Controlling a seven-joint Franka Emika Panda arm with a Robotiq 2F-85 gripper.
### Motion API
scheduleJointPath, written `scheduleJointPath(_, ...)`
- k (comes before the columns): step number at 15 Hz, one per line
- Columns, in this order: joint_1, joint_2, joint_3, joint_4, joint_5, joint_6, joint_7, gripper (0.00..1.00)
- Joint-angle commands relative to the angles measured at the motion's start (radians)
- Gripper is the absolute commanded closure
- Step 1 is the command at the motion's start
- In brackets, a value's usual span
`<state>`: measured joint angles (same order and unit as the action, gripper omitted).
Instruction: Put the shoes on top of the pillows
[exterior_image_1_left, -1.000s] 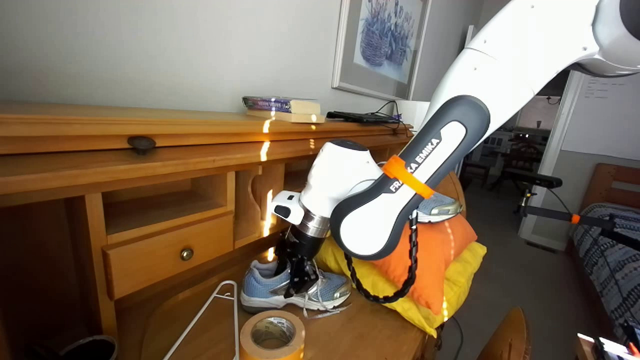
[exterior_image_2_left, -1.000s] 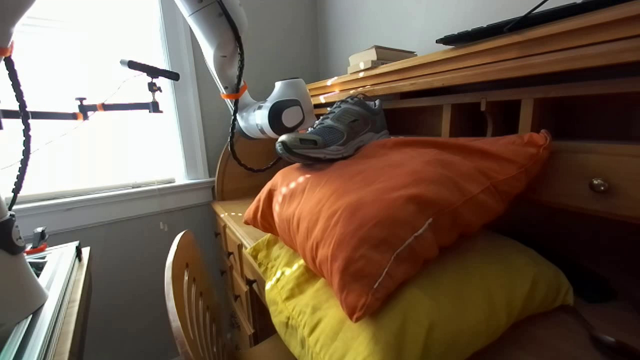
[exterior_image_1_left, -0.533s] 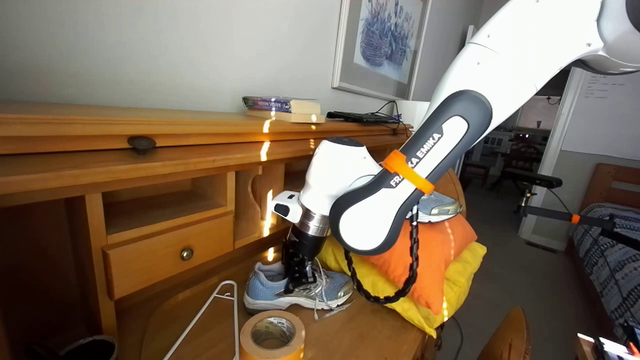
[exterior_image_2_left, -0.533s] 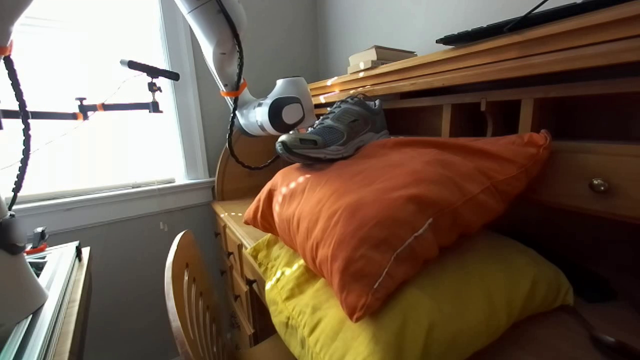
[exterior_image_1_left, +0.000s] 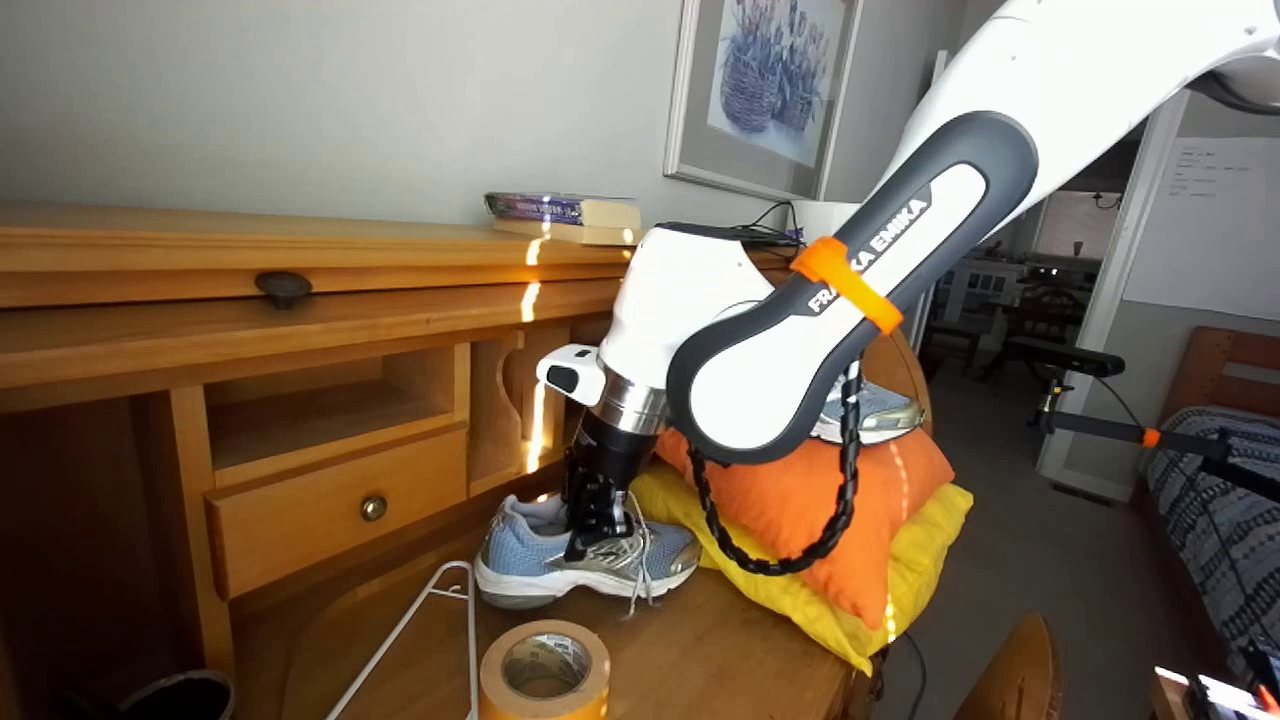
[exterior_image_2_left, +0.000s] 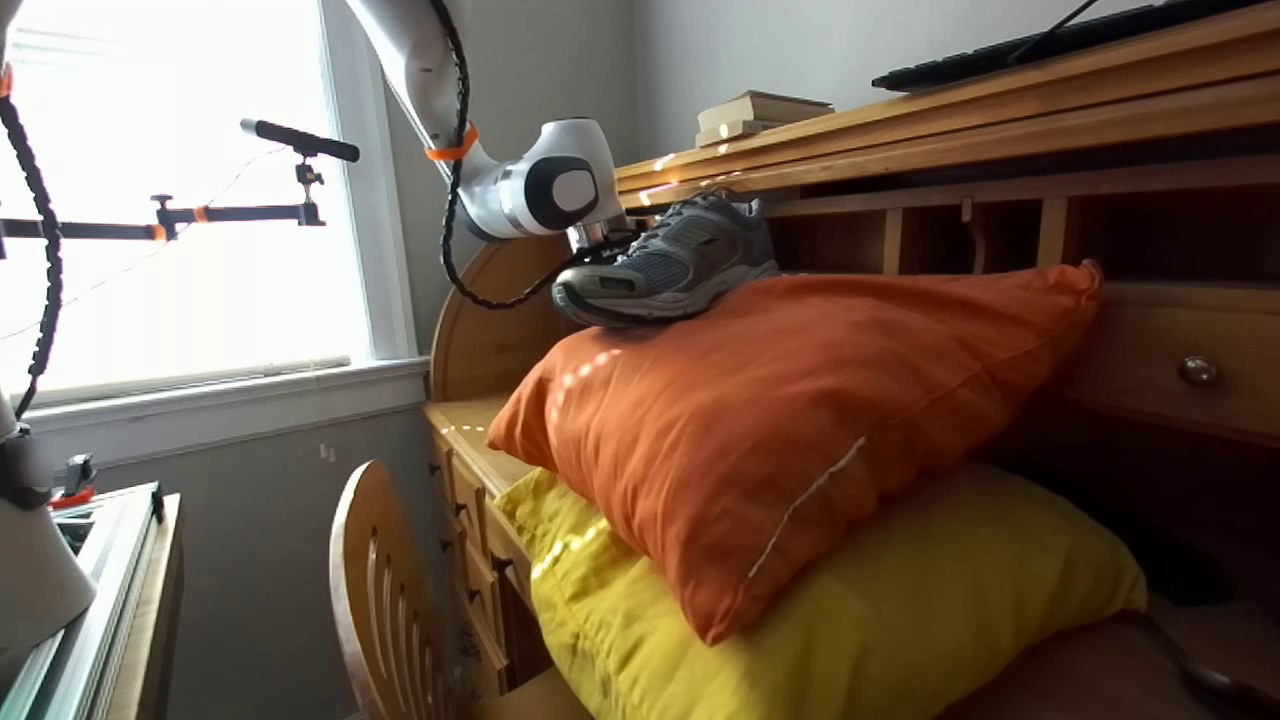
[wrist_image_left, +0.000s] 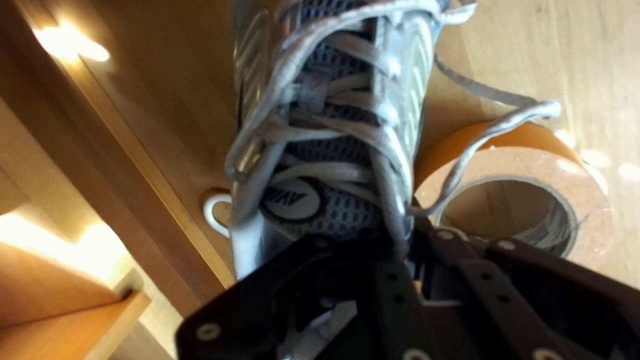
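Wrist view fills my screen with a blue-and-silver running sneaker (wrist_image_left: 345, 125) seen from above, its white laces loosely looped over the tongue and a round badge near the collar. A roll of masking tape (wrist_image_left: 592, 215) shows beside it, a loose lace end crossing in front of the ring.

In an exterior view I see my black gripper (exterior_image_1_left: 578, 543) down at that sneaker's collar, fingers closed with the near side wall pinched between them: one lies against the outside, the other runs down inside the shoe, mostly out of my sight. I have hold of it over the wooden desk (exterior_image_1_left: 720, 660), just beside the yellow cushion (exterior_image_1_left: 925, 545); whether the sole touches the desktop I cannot tell. A white hanger (exterior_image_1_left: 472, 640) lies near the heel.

The white Franka arm (exterior_image_1_left: 900, 240) slants across in front of the cushion, an orange strap (exterior_image_1_left: 848, 285) wrapped around it.

The matching sneaker (exterior_image_2_left: 670, 265) rests on the orange cushion (exterior_image_2_left: 800, 400) in both exterior views, sole down. That cushion lies on top of the yellow one, the two set slightly askew. Up on the desk's ledge I can make out a short stack of books (exterior_image_1_left: 565, 215) and a black keyboard (exterior_image_2_left: 1080, 38), and a slatted wooden chair (exterior_image_2_left: 350, 590) stands by the desk's front.
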<state>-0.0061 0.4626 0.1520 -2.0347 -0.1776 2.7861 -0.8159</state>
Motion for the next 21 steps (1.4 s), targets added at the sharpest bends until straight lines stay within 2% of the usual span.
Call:
scheduleJointPath(1, -0.027, -0.138, 0.049, -0.097, 0.028, -0.041, -0.007, 0.97)
scheduleJointPath(8, 0.0, -0.343, 0.06, -0.192, 0.111, -0.126, 0.025, 0.97)
scheduleJointPath(16, 0.052, -0.553, 0.006, -0.251, 0.144, -0.299, 0.1, 0.97)
scheduleJointPath(21, 0.074, -0.664, -0.032, -0.272, 0.127, -0.377, 0.164, 0.97)
